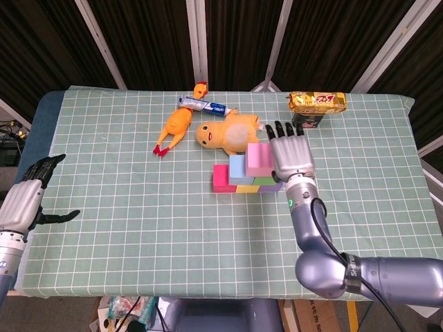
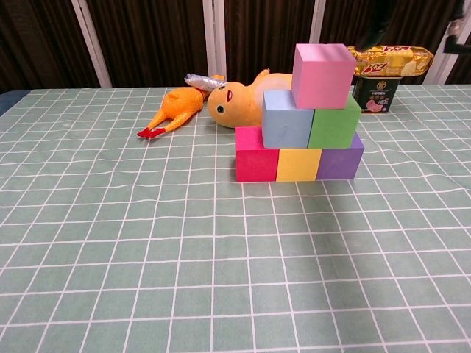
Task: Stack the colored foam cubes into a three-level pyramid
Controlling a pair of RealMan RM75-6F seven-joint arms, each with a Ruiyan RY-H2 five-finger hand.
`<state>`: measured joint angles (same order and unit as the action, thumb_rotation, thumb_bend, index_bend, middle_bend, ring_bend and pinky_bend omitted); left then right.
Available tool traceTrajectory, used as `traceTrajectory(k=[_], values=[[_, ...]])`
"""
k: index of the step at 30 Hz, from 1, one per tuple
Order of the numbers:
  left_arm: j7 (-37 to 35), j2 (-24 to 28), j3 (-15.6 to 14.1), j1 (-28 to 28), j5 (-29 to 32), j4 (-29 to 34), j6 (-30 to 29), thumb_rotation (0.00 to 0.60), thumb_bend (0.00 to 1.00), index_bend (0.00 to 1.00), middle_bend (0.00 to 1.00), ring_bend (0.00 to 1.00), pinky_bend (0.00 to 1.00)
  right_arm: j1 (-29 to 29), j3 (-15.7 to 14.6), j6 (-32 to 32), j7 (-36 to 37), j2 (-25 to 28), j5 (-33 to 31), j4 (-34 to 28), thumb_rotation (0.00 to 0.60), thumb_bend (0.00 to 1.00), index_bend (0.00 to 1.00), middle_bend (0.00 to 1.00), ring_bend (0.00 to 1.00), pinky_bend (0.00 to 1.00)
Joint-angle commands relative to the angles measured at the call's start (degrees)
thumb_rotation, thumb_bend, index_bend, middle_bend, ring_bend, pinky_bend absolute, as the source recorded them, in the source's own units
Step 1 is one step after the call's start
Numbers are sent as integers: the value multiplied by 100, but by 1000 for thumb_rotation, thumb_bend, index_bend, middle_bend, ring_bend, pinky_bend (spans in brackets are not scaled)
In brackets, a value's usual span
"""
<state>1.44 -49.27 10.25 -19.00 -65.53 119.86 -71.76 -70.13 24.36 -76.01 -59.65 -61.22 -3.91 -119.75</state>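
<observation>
A pyramid of foam cubes stands mid-table. Its bottom row is a magenta cube [image 2: 256,154], a yellow cube [image 2: 298,164] and a purple cube [image 2: 340,159]. On them sit a light blue cube [image 2: 286,118] and a green cube [image 2: 335,124], with a pink cube [image 2: 321,75] on top. My right hand [image 1: 291,155] hovers open just right of the stack in the head view, fingers spread, touching no cube. My left hand [image 1: 26,200] hangs open off the table's left edge.
Behind the stack lie an orange plush animal [image 2: 243,98], a rubber chicken [image 2: 175,109] and a toothpaste tube [image 1: 203,105]. A gold snack bag [image 2: 388,60] rests on a dark box [image 2: 375,93] at the back right. A green checked cloth [image 2: 184,257] covers the table.
</observation>
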Motion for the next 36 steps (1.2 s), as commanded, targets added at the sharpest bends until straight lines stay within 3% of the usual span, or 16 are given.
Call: traceTrajectory(k=[1, 6, 10, 15, 20, 28, 36], values=[[36, -26, -16, 11, -35, -17, -28, 600, 82, 0, 55, 15, 19, 803, -286, -497, 653, 746, 1110, -733, 600, 309, 0, 0, 0, 0], [144, -164, -56, 62, -193, -93, -192, 600, 82, 0, 45, 15, 19, 2130, -954, -903, 1884, 1249, 2903, -1053, 600, 308, 0, 0, 0, 0], [224, -350, -142, 158, -428, -257, -395, 600, 81, 0, 39, 14, 19, 3226, -1598, -1119, 3036, 1292, 4305, -867, 600, 309, 0, 0, 0, 0], [313, -561, -387, 433, -756, -663, -729, 600, 81, 0, 38, 14, 19, 4324, -2303, -1334, 4181, 1036, 5454, -273, 600, 309, 0, 0, 0, 0], [-168, -676, -617, 857, -989, -1213, -1091, 600, 81, 0, 38, 14, 19, 5094, -2810, -1446, 4797, 689, 6245, 486, 600, 308, 0, 0, 0, 0], [-616, -798, -970, 1440, -1560, -2259, -1707, 600, 81, 0, 5, 6, 19, 5889, -3200, -1981, 5024, 33, 7503, 1700, 600, 308, 0, 0, 0, 0], [-777, -837, -1050, 1671, -1828, -2601, -1951, 600, 81, 0, 0, 0, 19, 6142, -3134, -1890, 5149, -77, 7891, 2062, 600, 308, 0, 0, 0, 0]])
